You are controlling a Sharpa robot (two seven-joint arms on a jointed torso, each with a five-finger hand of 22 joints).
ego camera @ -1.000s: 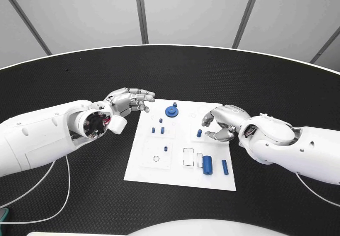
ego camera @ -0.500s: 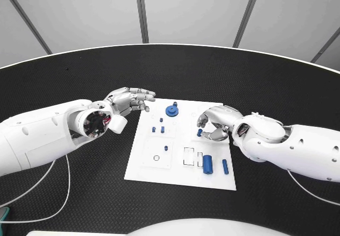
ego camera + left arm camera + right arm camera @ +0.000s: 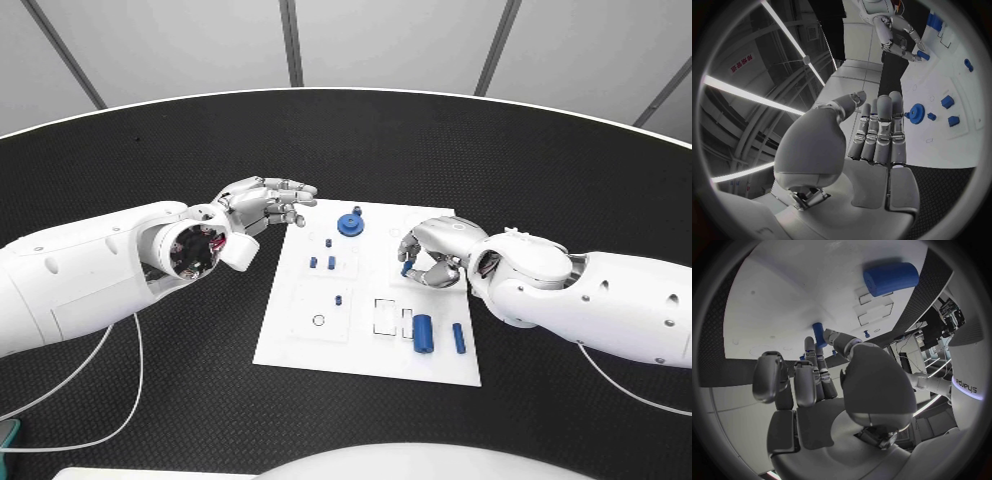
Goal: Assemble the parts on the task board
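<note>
The white task board (image 3: 368,352) lies mid-table. A blue gear (image 3: 349,225) stands near its far edge, also seen from the left wrist (image 3: 916,111). My right hand (image 3: 437,248) is over the board's right side and pinches a small blue peg (image 3: 407,267) between thumb and a finger. The right wrist view shows that peg (image 3: 818,333) at the fingertips, just over the board (image 3: 779,300). My left hand (image 3: 267,204) hovers at the board's far left corner, fingers stretched out, holding nothing (image 3: 879,135).
Two short pegs (image 3: 322,264) and a third (image 3: 338,300) stand on the board's left half, near a small ring (image 3: 317,321). A thick blue cylinder (image 3: 421,333) and a slim blue rod (image 3: 459,338) lie near the front right. Black table surrounds the board.
My right hand has slid slightly left over the board and its fingers are now round the small blue peg. The left hand has stayed put.
</note>
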